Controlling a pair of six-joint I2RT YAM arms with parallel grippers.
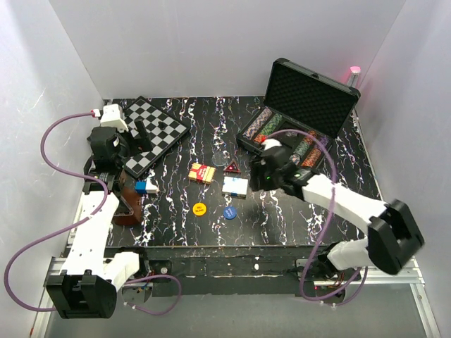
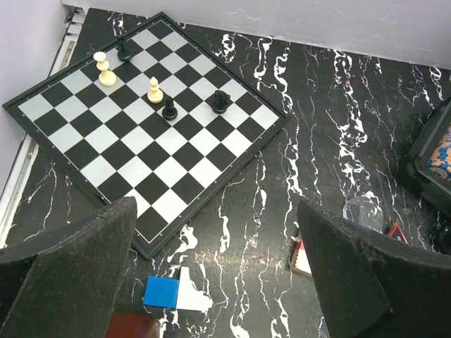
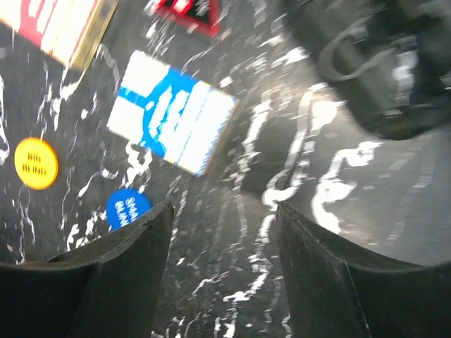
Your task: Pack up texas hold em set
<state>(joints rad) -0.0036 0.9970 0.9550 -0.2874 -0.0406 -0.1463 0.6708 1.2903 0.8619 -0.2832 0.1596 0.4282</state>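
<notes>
Hovering near the blue card box (image 3: 173,113), right gripper (image 3: 224,208) open and empty, likely staged for pickup; left gripper (image 2: 217,204) open.

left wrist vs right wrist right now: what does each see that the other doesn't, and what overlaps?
Left wrist only: the chessboard with five standing chess pieces, the small blue-white block, and a corner of the chip case. Right wrist only: the blue-white card box, the yellow disc and the blue disc. Both: the red card box, the red triangular marker and the marbled tabletop. The blurred dark shape at the right wrist's upper right cannot be identified.
</notes>
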